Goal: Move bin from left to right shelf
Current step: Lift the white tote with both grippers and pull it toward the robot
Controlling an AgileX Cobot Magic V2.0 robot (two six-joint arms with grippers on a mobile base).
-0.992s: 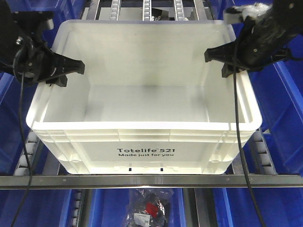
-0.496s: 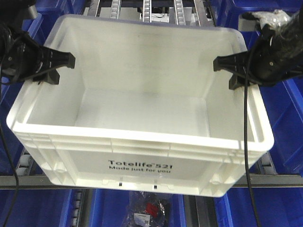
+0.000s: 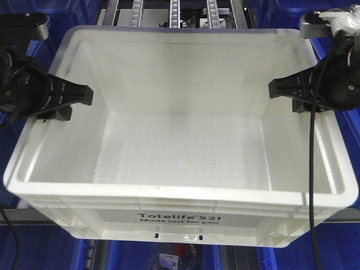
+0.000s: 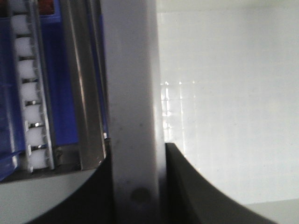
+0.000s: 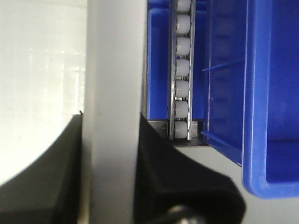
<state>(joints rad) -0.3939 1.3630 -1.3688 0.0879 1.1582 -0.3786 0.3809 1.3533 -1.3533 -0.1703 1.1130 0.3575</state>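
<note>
White bin (image 3: 180, 194), side rims clamped by left gripper (image 3: 76, 102), right gripper (image 3: 284, 97)

The large white rectangular plastic tote (image 3: 185, 73) bears black lettering (image 3: 179, 218) on its front. The left gripper (image 3: 76, 104) and right gripper (image 3: 286, 95) are matte black. Plastic storage bins (image 5: 271, 93) are blue; small cylindrical rollers (image 5: 181, 70) are white, in grey metal tracks.

Bright, glare on bin (image 3: 180, 146), wrist views blurred

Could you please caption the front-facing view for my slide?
Left gripper and right gripper clamp opposite side walls of the white bin.
</note>
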